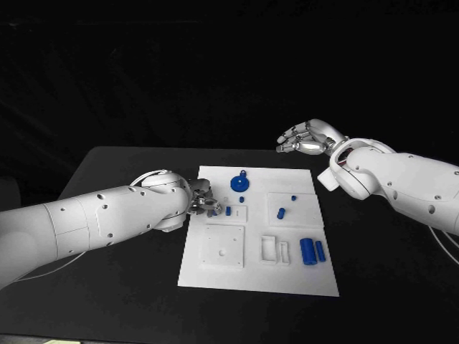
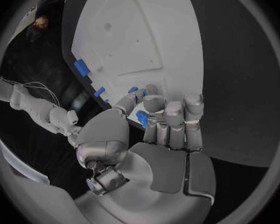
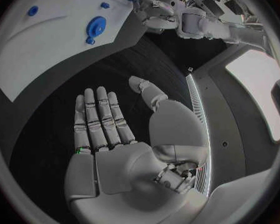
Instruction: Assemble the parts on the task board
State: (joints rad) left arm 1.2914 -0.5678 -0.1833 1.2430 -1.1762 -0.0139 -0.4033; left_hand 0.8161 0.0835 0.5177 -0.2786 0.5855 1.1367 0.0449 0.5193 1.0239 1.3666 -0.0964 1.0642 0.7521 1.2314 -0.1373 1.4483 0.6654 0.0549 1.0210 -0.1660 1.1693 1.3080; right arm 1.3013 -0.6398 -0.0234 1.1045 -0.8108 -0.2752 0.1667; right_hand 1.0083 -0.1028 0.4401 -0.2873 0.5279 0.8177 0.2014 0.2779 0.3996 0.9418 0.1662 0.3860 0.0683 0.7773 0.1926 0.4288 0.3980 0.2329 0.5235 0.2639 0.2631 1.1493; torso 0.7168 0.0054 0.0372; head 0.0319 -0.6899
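Two white arms reach over your black desk (image 1: 116,161), and between them lies the task board (image 1: 252,279), a white rectangular plate with shallow recesses and raised frames. You can see several blue parts on it: a round disc part (image 1: 238,182) with a small lug at the far end of the board, a small peg (image 1: 281,213) standing in a square recess right of the middle, and two cylinders lying (image 1: 313,251) side by side near the board's right edge. A square plate recess and a slotted frame sit bare in the near half.

Your left hand (image 1: 201,202) is at the board's left edge, over its far half. In the left wrist view the left hand (image 2: 162,122) has its fingers curled in with the thumb closed against them, clamped on a small blue part (image 2: 142,118) that shows between thumb and fingertips. Just past those fingertips, two more small blue pieces (image 2: 99,91) sit on the board surface, and another blue block (image 2: 81,67) lies farther along the same edge.

Your right hand (image 1: 307,137) hangs beyond the board's far right corner, well apart from every part. In the right wrist view the right hand (image 3: 118,134) is flat, fingers straight and thumb spread, holding nothing; the disc part (image 3: 95,27) lies well ahead of its fingertips.
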